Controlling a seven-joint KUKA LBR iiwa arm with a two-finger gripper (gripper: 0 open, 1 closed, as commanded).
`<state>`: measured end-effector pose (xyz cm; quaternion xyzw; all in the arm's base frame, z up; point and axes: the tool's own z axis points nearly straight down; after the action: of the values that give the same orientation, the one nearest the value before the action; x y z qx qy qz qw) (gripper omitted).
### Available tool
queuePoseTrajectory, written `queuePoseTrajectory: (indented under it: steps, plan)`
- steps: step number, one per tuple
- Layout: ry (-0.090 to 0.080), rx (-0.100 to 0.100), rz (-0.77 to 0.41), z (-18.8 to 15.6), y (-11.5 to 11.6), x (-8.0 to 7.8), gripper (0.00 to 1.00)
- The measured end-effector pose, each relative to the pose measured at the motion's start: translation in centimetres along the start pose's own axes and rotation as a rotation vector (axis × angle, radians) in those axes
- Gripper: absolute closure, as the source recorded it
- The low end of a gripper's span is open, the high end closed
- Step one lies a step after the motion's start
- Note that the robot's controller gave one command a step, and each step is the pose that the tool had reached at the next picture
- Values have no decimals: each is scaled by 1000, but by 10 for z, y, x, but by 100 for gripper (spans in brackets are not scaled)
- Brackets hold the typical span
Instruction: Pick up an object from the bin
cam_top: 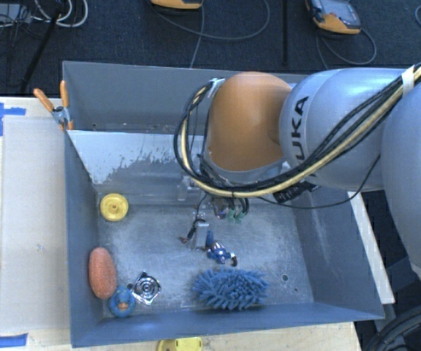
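The gripper [202, 234] hangs low in the middle of the bin [305, 269], just beside a small blue toy [221, 255]. I cannot tell if it is open or closed. A fuzzy blue thing [229, 288] lies near the toy. A yellow wheel [114, 207] and an orange oval [102, 271] lie well apart, at the left.

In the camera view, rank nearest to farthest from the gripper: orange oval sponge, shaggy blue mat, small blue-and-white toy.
1. small blue-and-white toy, just beside the gripper
2. shaggy blue mat, lower middle
3. orange oval sponge, lower left
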<state>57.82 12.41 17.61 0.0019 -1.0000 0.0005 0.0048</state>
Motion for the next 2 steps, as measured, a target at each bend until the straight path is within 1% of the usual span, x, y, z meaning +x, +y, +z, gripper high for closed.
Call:
queuePoseTrajectory:
  steps: [1, 2]
  plan:
    - [-8, -1, 6, -5, -1, -2, 100]
    - [-8, -1, 7, -5, -1, -2, 0]
